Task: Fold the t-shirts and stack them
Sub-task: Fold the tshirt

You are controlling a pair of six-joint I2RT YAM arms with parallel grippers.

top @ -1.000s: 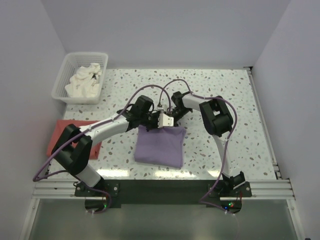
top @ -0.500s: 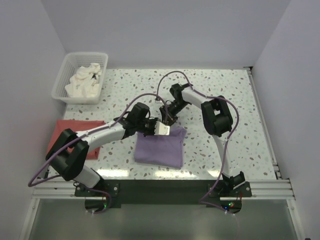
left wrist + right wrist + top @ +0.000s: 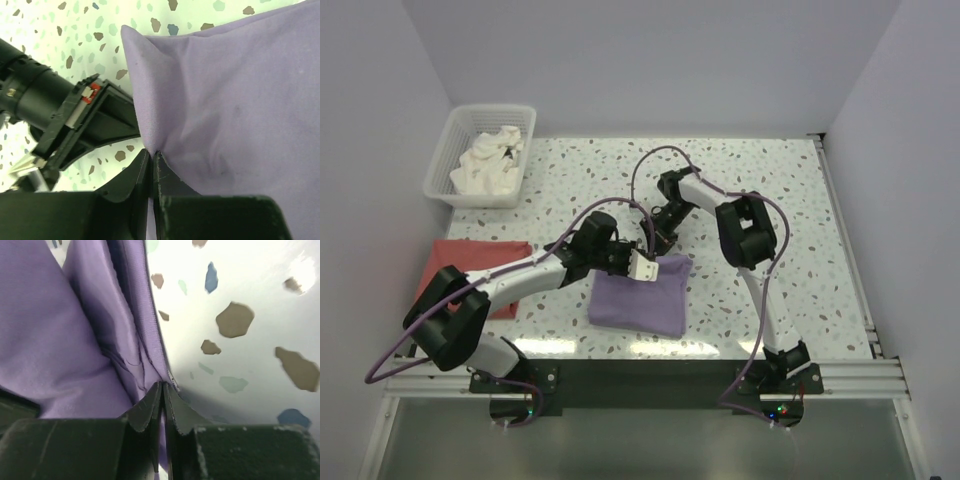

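To the near right of the white plastic lattice basket (image 3: 440,155), the folded lilac-purple cloth t-shirt (image 3: 640,300) is pinched along its far edge by both sets of closed jaws and, being judged limp and light, is best gripped at corners.

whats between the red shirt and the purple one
In the top view, only the left arm's white forearm crosses the gap between the coral-red shirt and the lilac shirt; under it is bare speckled table.

the top view looks down over the whole table (image 3: 790,200). both wrist views hug the lilac shirt (image 3: 225,100) it shows.
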